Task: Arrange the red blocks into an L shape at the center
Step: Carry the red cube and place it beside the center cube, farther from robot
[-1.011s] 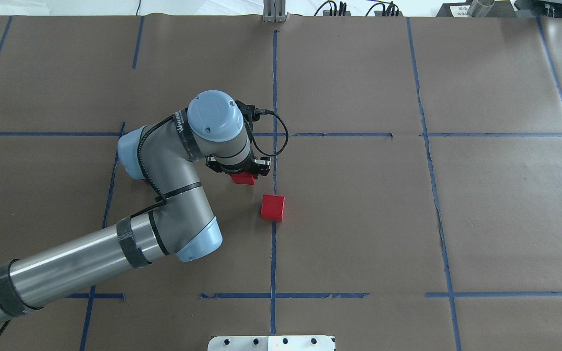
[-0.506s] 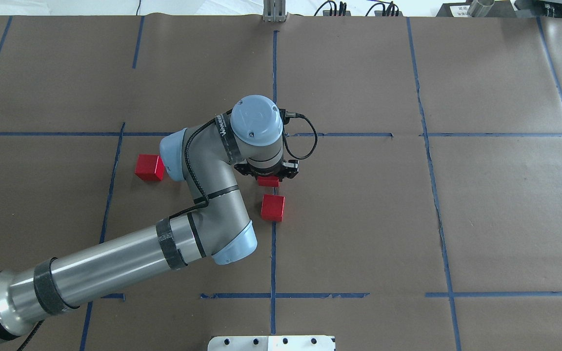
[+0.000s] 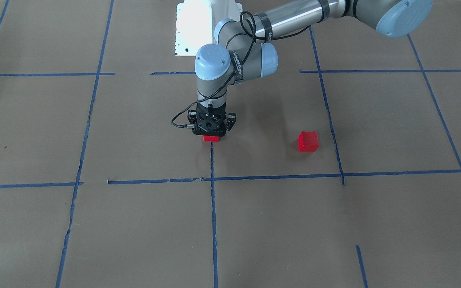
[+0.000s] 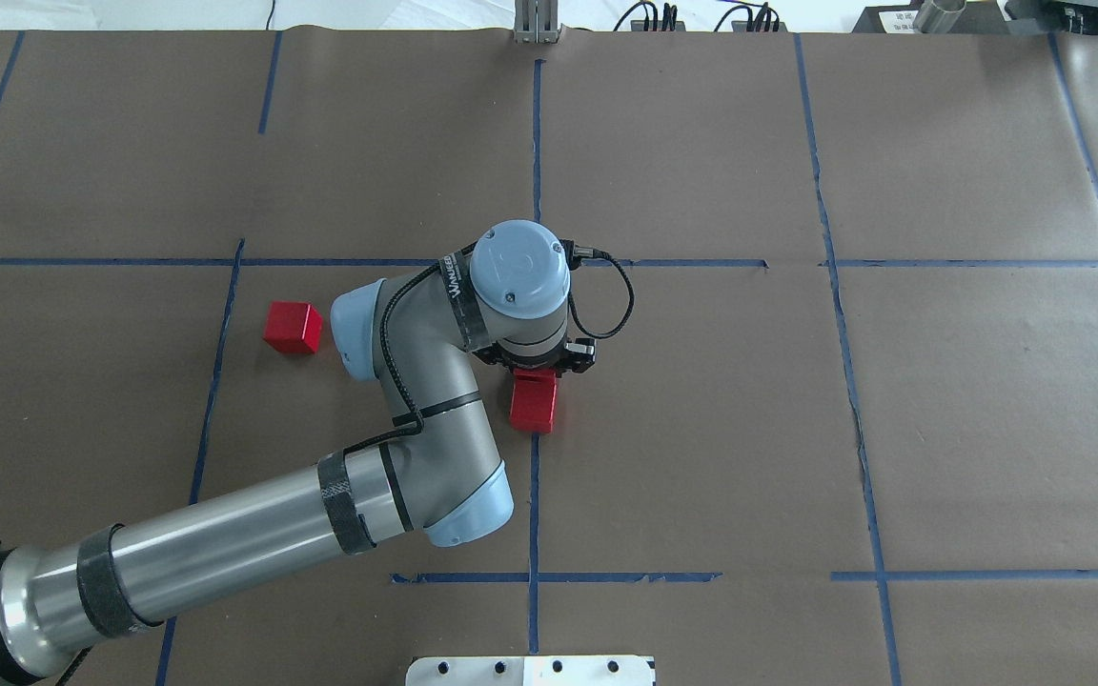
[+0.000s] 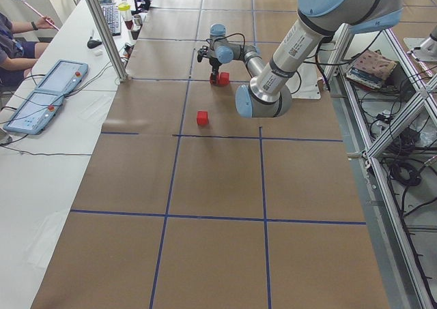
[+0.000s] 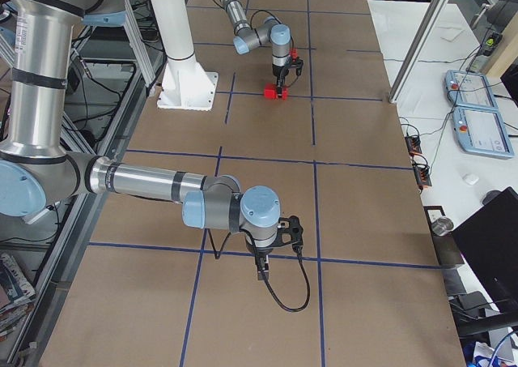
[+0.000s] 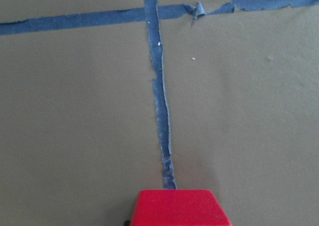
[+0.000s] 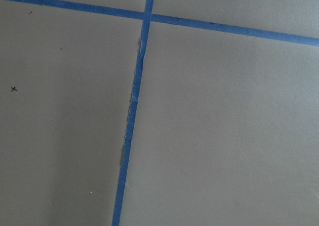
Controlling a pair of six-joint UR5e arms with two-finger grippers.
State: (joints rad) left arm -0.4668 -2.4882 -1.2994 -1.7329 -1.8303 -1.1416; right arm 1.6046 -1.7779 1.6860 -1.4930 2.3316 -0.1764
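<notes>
My left gripper (image 4: pixel 538 372) is shut on a red block (image 4: pixel 540 378) and holds it low against the far side of a second red block (image 4: pixel 533 410) that lies on the centre tape line. I cannot tell whether the held block rests on the paper. In the front view the gripper (image 3: pixel 211 135) hides the second block, and of the two only the held block (image 3: pixel 211 139) shows. The held block's top fills the bottom of the left wrist view (image 7: pixel 177 208). A third red block (image 4: pixel 293 328) lies alone to the left. My right gripper (image 6: pixel 261 271) hovers over a tape cross far from the blocks, and I cannot tell whether it is open.
Brown paper with blue tape lines (image 4: pixel 534 495) covers the table. The white robot base plate (image 3: pixel 190 28) stands at the near middle edge. The left arm's elbow (image 4: pixel 468 495) hangs over the paper just left of the centre line. An operator's side table with pendants (image 5: pixel 48 94) stands beyond the far edge.
My left gripper has moved right and slightly nearer with its red block, ending against the centre block. The arm's move uncovered the third block on the left.
</notes>
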